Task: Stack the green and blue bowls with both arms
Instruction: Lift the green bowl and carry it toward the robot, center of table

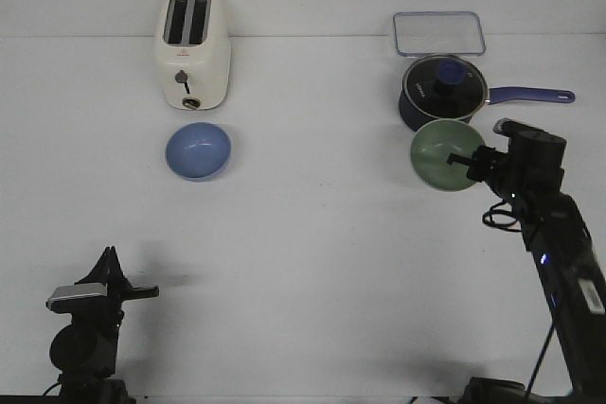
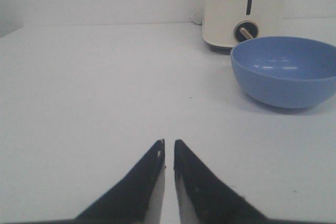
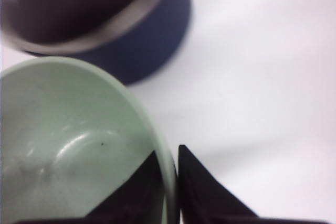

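Note:
The pale green bowl is at the right, just in front of the saucepan. My right gripper is shut on its rim, one finger inside and one outside; the right wrist view shows the bowl pinched between the fingers. The bowl looks tilted toward the camera in the front view. The blue bowl rests on the table in front of the toaster and shows in the left wrist view. My left gripper is low at the near left, shut and empty, well short of the blue bowl.
A cream toaster stands behind the blue bowl. A dark navy saucepan with a glass lid and long handle sits right behind the green bowl. A clear container lid lies at the back right.

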Controlling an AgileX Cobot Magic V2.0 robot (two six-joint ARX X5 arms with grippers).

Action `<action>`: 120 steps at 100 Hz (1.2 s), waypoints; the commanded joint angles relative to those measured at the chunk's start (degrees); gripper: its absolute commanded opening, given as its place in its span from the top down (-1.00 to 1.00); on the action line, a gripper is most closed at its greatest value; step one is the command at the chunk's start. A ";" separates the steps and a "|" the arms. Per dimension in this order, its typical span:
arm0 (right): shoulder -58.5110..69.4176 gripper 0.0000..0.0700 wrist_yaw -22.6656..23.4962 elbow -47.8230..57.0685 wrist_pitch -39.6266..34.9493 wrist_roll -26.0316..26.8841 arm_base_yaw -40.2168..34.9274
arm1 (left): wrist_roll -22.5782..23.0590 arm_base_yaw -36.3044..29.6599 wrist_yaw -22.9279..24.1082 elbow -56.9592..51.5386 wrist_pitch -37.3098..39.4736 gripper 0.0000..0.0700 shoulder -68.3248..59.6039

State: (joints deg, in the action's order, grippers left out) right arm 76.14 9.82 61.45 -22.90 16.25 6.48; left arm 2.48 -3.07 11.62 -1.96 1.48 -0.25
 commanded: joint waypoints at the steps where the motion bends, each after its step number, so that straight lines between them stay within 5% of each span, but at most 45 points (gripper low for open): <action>1: -5.99 1.00 0.70 -2.75 -1.16 -0.61 -2.95 | 0.92 0.07 -0.31 1.16 0.79 0.96 0.07; 22: -21.66 1.00 2.40 -14.27 -1.64 2.25 -19.50 | 0.92 0.07 -0.31 1.16 0.79 0.96 0.07; 50: -20.55 1.00 -2.49 -24.11 1.95 7.41 -39.28 | 0.94 0.07 -0.31 1.16 0.77 0.96 0.07; 89: -11.06 0.99 -6.01 -26.10 3.96 8.11 -46.10 | 0.92 0.07 -0.31 1.16 1.33 0.96 0.07; 95: -10.67 0.85 -6.32 -26.10 4.02 8.11 -46.31 | 0.92 0.07 -0.31 1.11 1.68 0.96 0.07; 107: -10.43 0.07 -6.84 -26.12 3.93 8.13 -46.34 | -0.48 0.07 -0.31 1.11 1.62 0.96 0.07; 120: -11.43 0.00 -6.95 -26.10 4.07 8.02 -46.27 | -10.62 0.07 -0.33 1.11 1.62 0.96 0.07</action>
State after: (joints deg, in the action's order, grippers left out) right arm 64.75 3.16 35.18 -19.40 23.90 -39.33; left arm -0.27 -3.07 11.62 -1.96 2.52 -0.25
